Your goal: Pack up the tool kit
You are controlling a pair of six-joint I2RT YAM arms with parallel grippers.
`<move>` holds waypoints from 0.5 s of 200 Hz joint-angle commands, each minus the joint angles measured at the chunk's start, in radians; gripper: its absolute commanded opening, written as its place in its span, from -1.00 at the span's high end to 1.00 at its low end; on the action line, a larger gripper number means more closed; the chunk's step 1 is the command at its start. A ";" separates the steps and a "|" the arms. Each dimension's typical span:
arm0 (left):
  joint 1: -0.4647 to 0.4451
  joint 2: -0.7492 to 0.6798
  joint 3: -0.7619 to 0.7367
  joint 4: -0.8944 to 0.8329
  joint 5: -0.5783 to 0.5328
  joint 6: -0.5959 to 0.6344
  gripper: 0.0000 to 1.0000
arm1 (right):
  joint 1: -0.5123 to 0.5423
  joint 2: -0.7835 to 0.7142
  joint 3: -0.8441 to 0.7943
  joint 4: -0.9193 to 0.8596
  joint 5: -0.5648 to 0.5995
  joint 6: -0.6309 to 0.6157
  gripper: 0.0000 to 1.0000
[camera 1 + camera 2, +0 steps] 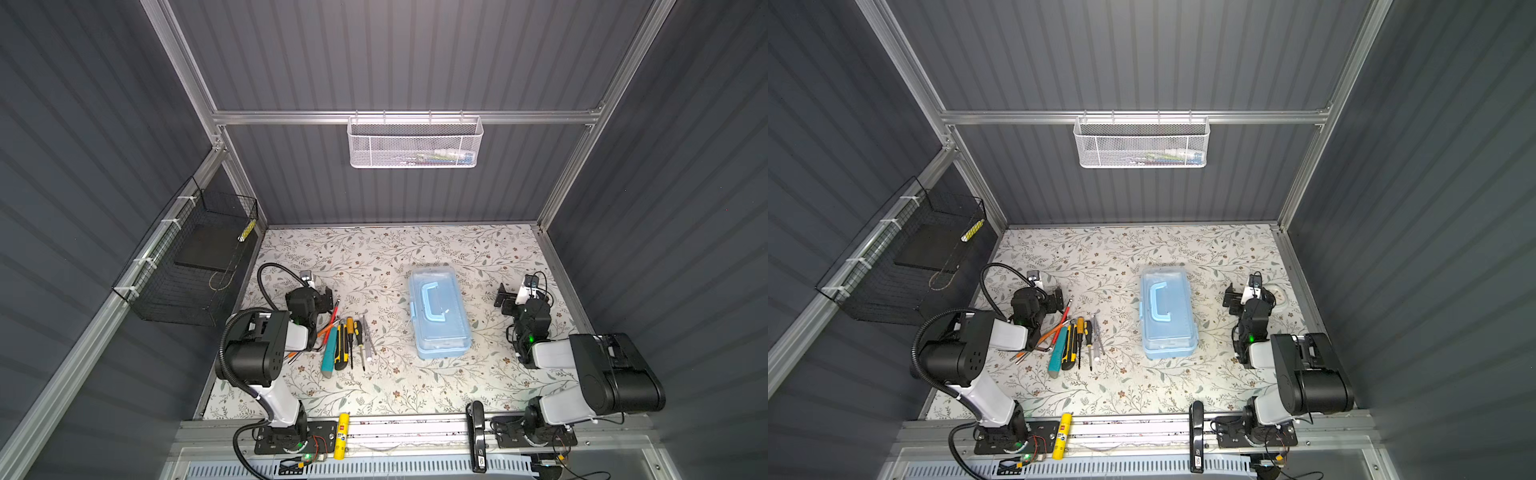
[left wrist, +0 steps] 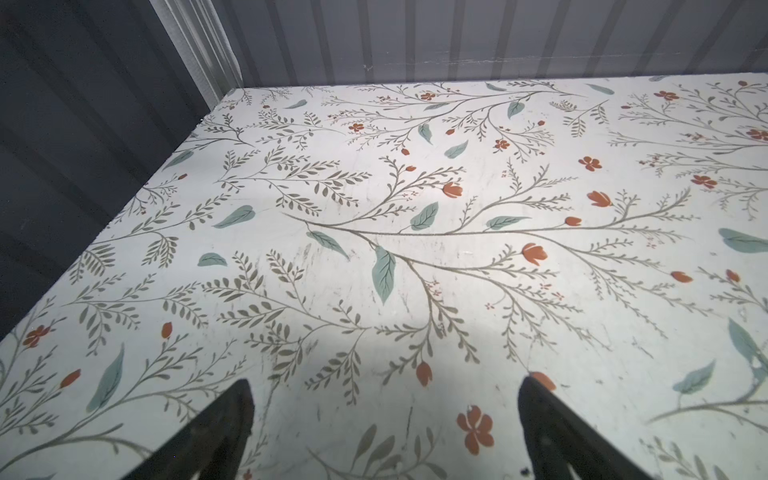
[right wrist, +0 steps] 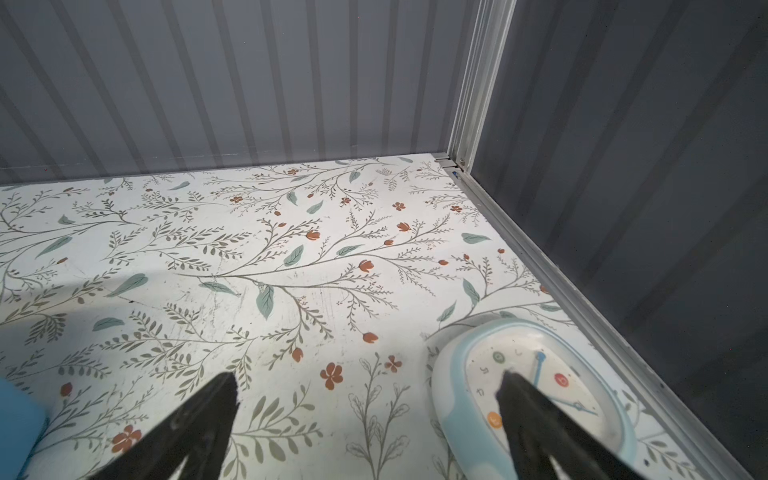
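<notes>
Left jaws and right jaws are both spread wide, holding nothing, over the tabletop (image 2: 415, 249). The tool kit box (image 1: 438, 311) sits mid-tabletop, lid down. The tools (image 1: 349, 340) lie crowded beside the left arm (image 1: 257, 353). Risk: thin, touching tools may slip or drag neighbours, and the right arm (image 1: 615, 374) may knock the clock (image 3: 540, 365).

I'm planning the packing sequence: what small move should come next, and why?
Probably move the right gripper to the box to open it: its lid is shut, the tools lie outside on the table, and this gripper and the left gripper are open and empty.
</notes>
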 commanded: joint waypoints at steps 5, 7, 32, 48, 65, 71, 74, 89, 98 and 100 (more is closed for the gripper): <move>0.002 -0.005 -0.002 -0.002 0.007 -0.001 -0.99 | -0.005 -0.018 0.021 -0.013 -0.011 0.017 -0.98; 0.002 -0.005 -0.002 -0.002 0.008 -0.002 -0.99 | -0.005 -0.018 0.021 -0.013 -0.011 0.017 -0.98; 0.002 -0.005 -0.002 -0.002 0.008 -0.001 -0.99 | -0.006 -0.016 0.025 -0.018 -0.015 0.019 -0.98; 0.002 -0.005 -0.002 -0.002 0.008 -0.001 -0.99 | -0.009 -0.018 0.027 -0.023 -0.020 0.020 -0.98; 0.002 -0.005 -0.002 -0.002 0.007 -0.001 -0.99 | -0.009 -0.018 0.027 -0.025 -0.021 0.021 -0.99; 0.002 -0.005 -0.002 -0.002 0.008 -0.001 -0.99 | -0.011 -0.018 0.028 -0.026 -0.023 0.021 -0.98; 0.002 -0.005 -0.002 -0.002 0.007 -0.001 -0.99 | -0.011 -0.018 0.028 -0.026 -0.021 0.021 -0.98; 0.002 -0.005 -0.002 -0.002 0.008 -0.001 -0.99 | -0.012 -0.018 0.031 -0.035 -0.028 0.022 -0.98; 0.002 -0.005 -0.002 -0.002 0.008 -0.001 -0.99 | -0.017 -0.019 0.037 -0.046 -0.036 0.026 -0.99; 0.002 -0.005 -0.002 -0.002 0.008 -0.001 -0.99 | -0.018 -0.020 0.038 -0.050 -0.037 0.026 -0.99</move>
